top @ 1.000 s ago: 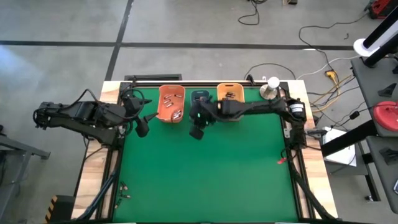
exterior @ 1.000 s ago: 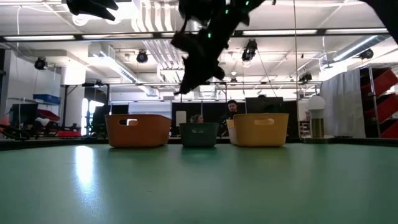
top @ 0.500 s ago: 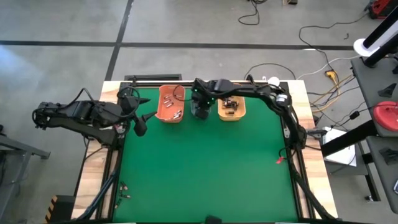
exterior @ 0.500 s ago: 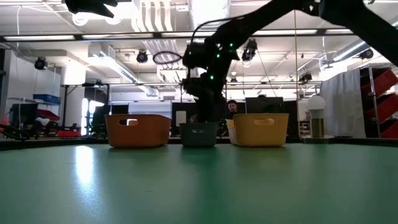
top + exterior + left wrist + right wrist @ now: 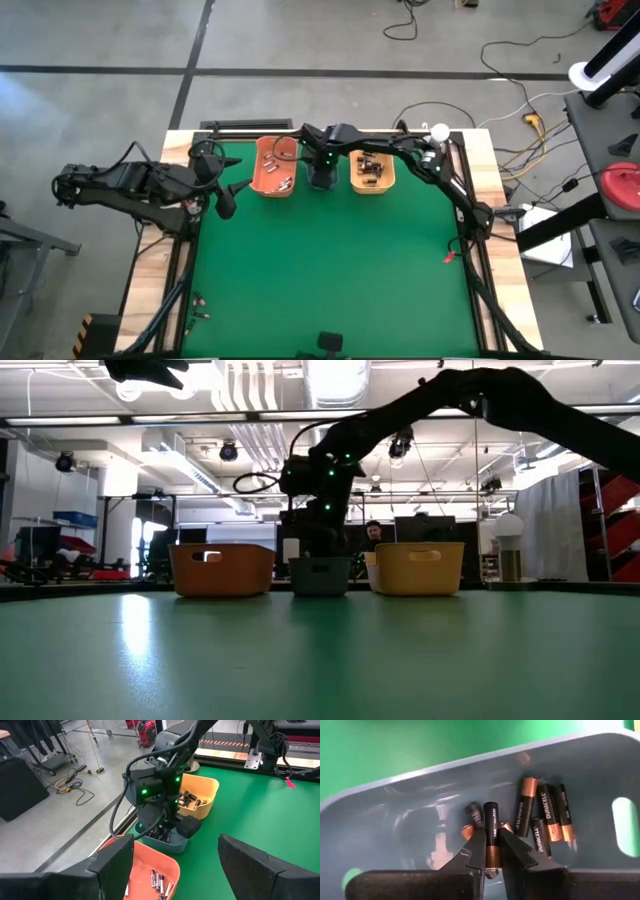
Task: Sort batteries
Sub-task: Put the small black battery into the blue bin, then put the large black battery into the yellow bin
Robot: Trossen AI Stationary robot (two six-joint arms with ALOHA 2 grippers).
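Three bins stand in a row at the far edge: an orange bin [image 5: 275,168], a blue-grey bin [image 5: 165,844] and a yellow-orange bin [image 5: 371,170], each holding batteries. My right gripper [image 5: 491,856] points down into the blue-grey bin [image 5: 420,785], shut on a black battery with a coppery end [image 5: 491,830]. Several black-and-copper batteries [image 5: 542,817] lie on the bin's floor beside it. My left gripper [image 5: 228,200] waits open at the table's far left, near the orange bin. My right gripper pinches the battery's coppery end [image 5: 491,854] between its two fingertips [image 5: 475,851]. The fingers come from above, pointing down, and lie along the battery. Its black end sticks out past them toward the bin floor; whether it touches the floor, I cannot tell.
The green mat [image 5: 330,270] in front of the bins is bare. A small white-topped object [image 5: 438,132] stands at the far right corner. Small clips lie at the table's near left [image 5: 197,305]. People sit in the room behind the bins [image 5: 372,535].
My right gripper has moved toward the table's far edge, from above the mat just in front of the bins to over the blue-grey bin. It has tipped to point down and gone down into the bin with the battery.
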